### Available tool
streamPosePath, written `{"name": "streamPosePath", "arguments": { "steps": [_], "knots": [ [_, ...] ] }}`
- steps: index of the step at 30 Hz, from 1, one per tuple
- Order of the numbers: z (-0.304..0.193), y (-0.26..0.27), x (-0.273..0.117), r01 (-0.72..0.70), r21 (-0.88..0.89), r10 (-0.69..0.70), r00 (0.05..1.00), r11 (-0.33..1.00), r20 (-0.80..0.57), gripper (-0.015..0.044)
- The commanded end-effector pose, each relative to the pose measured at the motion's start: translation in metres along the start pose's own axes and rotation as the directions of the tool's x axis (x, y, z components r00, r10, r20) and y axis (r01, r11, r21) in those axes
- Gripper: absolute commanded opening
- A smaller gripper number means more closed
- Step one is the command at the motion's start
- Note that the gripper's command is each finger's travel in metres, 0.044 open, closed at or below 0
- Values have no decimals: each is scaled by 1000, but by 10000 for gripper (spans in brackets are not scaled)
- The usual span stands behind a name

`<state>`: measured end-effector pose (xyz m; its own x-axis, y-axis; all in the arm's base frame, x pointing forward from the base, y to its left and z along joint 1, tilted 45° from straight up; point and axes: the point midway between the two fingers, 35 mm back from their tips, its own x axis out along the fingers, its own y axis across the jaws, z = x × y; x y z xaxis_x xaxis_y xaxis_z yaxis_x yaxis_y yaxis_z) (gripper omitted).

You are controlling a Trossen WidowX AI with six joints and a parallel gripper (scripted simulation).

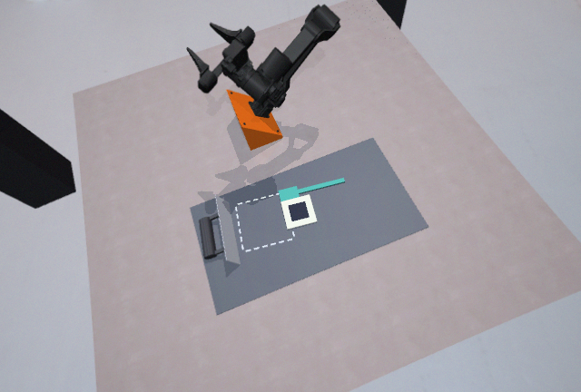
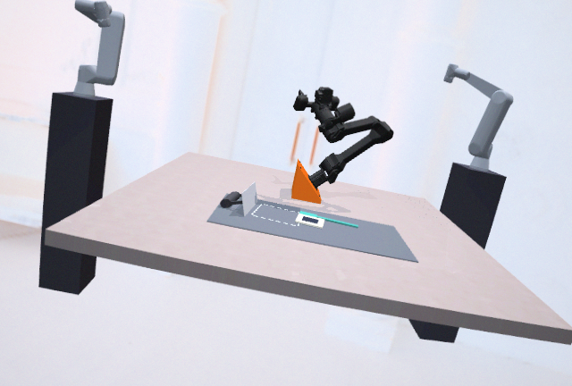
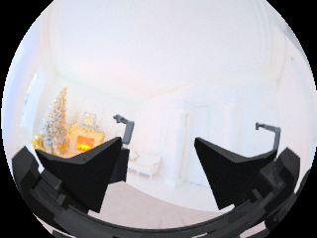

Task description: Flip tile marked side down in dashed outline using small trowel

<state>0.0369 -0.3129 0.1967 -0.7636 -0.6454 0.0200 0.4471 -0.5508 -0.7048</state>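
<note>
The white tile [image 1: 299, 210] [image 2: 309, 219] lies flat on the grey mat [image 1: 366, 210] [image 2: 369, 240], its dark square mark facing up. It overlaps the right side of the dashed outline [image 1: 246, 250] and lies partly outside it. The teal trowel [image 1: 321, 185] [image 2: 339, 222] lies on the mat, its blade against the tile's back edge and its handle pointing right; whether the blade reaches under the tile I cannot tell. My gripper [image 1: 199, 35] [image 3: 158, 142] is open and empty, high above the table and well away from the trowel and tile. The tile's underside is hidden.
A pale upright plate [image 1: 227, 232] [image 2: 249, 199] with a dark handle [image 1: 208, 238] [image 2: 230, 199] stands at the mat's left end. An orange wedge [image 1: 262, 139] [image 2: 303, 188] bears my arm behind the mat. Dark pillars [image 2: 76, 179] [image 2: 471, 206] with grey arms stand beyond the table.
</note>
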Motion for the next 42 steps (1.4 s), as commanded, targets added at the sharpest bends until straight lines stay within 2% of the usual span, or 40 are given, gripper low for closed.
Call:
{"name": "streamPosePath", "arguments": {
  "steps": [1, 11, 12, 21, 29, 42],
  "knots": [
    [1, 1, 0, -2, -4, 2, 1000, 1000, 3, 374],
    [35, 66, 3, -123, -248, 155, 981, 961, 115, 111],
    [38, 73, 3, -136, -274, 175, 977, 952, 123, 100],
    [51, 143, -1, -257, -497, 372, 916, 829, 148, 100],
    [46, 199, -11, -351, -647, 543, 832, 677, 117, 100],
    [13, 285, -34, -494, -809, 765, 637, 318, -89, 100]
  ]
}}
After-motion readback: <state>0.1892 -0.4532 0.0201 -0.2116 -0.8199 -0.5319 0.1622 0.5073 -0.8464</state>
